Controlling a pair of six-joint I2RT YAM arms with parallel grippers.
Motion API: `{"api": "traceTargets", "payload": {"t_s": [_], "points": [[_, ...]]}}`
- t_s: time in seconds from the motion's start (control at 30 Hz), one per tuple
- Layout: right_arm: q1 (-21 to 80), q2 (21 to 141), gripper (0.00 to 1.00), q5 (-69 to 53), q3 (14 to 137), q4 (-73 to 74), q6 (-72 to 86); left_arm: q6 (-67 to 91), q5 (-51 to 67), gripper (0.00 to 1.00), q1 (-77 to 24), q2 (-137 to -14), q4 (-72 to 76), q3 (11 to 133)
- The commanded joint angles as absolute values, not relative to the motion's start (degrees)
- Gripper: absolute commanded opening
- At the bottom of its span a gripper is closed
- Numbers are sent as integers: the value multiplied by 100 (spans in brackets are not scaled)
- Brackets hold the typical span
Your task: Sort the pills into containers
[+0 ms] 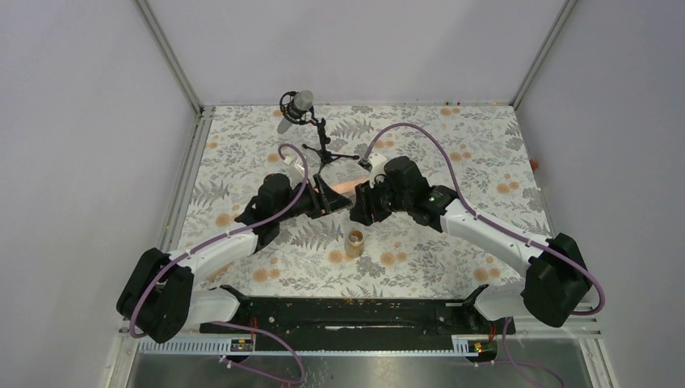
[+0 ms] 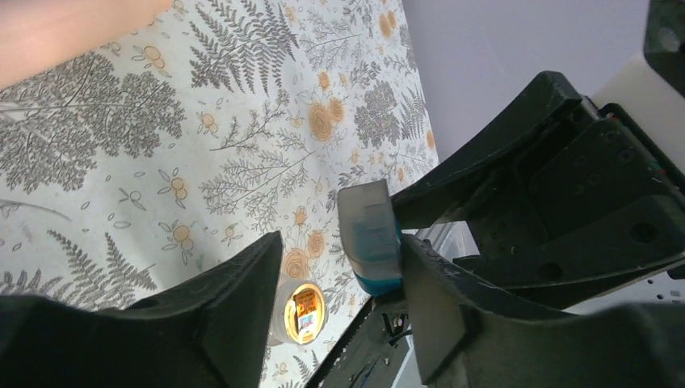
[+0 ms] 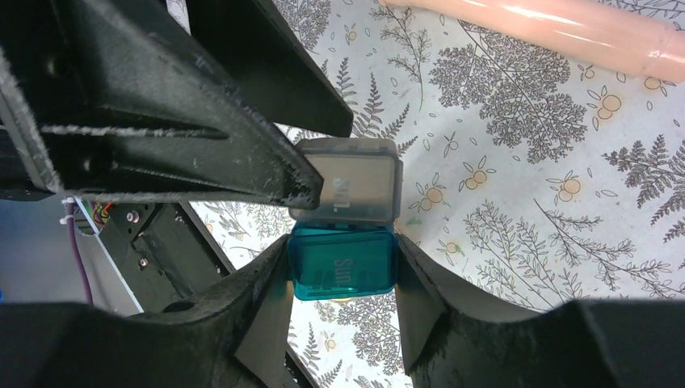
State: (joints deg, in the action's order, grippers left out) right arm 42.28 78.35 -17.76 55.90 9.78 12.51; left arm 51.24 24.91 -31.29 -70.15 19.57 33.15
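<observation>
The right claw (image 3: 342,257) is clamped on the teal half of the teal-and-grey box (image 3: 343,279), held midway between the two arms with its grey lid (image 3: 355,186) flipped up. The left claw (image 2: 339,271) stands partly open, one finger touching that lid. The amber bottle (image 2: 299,311) stands on the surface (image 1: 452,242) nearby. The peach cylinder (image 3: 549,28) lies just beyond, and a microphone (image 1: 297,105) stands farther back.
</observation>
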Motion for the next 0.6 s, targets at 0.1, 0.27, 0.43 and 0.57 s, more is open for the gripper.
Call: {"api": "traceTargets", "payload": {"t_s": [0.1, 0.27, 0.43, 0.57], "points": [[4278, 7713, 40, -2069, 5649, 705, 1339, 5369, 2614, 33, -3173, -7334, 2717, 3535], [4279, 7665, 42, -2238, 5672, 755, 1452, 5318, 2664, 0, -3171, -7344, 2725, 3517], [4269, 7603, 49, -2240, 5742, 849, 1732, 5203, 2702, 0, -3173, -7219, 2740, 3444], [4254, 7491, 62, -1904, 5779, 1011, 1825, 5076, 2675, 0, -3173, -7042, 2597, 3433]]}}
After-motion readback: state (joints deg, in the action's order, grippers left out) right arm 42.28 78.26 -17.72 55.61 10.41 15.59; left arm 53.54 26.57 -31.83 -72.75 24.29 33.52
